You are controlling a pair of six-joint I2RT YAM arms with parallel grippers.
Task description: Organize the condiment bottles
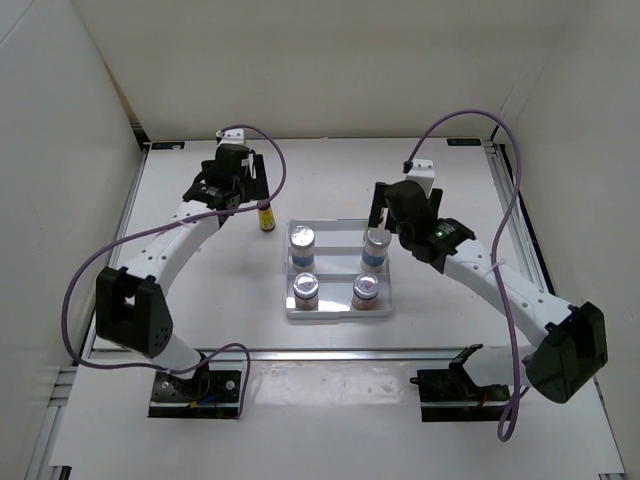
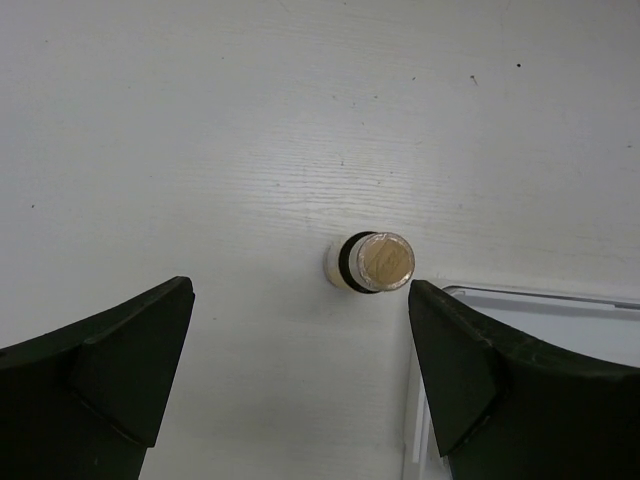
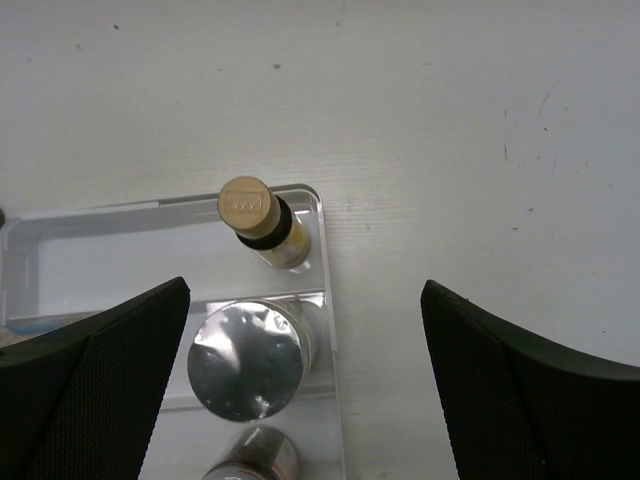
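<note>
**Top view.** The white stepped tray (image 1: pixel 338 314) sits in the middle of the counter (image 1: pixel 200 330).
- On its middle step stand the left white jar (image 1: pixel 302 247) and the right white jar (image 1: pixel 376 250).
- On its front step stand the left pink jar (image 1: pixel 305 290) and the right pink jar (image 1: pixel 366 291).
- The outer brown bottle (image 1: pixel 266 216) stands upright on the counter, near the tray's back left corner but apart from it.
- The left fingers (image 1: pixel 250 190) hang just beyond that bottle, on the side away from the tray.
- The right fingers (image 1: pixel 381 208) hang over the tray's back right corner.

**Left wrist view.** The left fingers (image 2: pixel 110 370) stand spread wide and hold nothing. The outer brown bottle (image 2: pixel 375 262) is seen from above, tan cap up. It sits just past the fingertips, nearer the finger on the tray's side, and touches neither. A corner of the tray (image 2: pixel 540 300) shows just beside the bottle, with a strip of bare counter (image 2: pixel 250 120) between them.

**Right wrist view.** The right fingers (image 3: pixel 520 390) are spread wide and grip nothing. Below them, the corner brown bottle (image 3: pixel 255 215) stands in the back corner of the tray (image 3: pixel 100 215), close against the tray wall. On the next step down, just beside it, is the silver lid of the right white jar (image 3: pixel 245 362). The lid of the right pink jar (image 3: pixel 250 462) shows at the frame's lower edge, partly cut off. No finger touches any of these.
</note>
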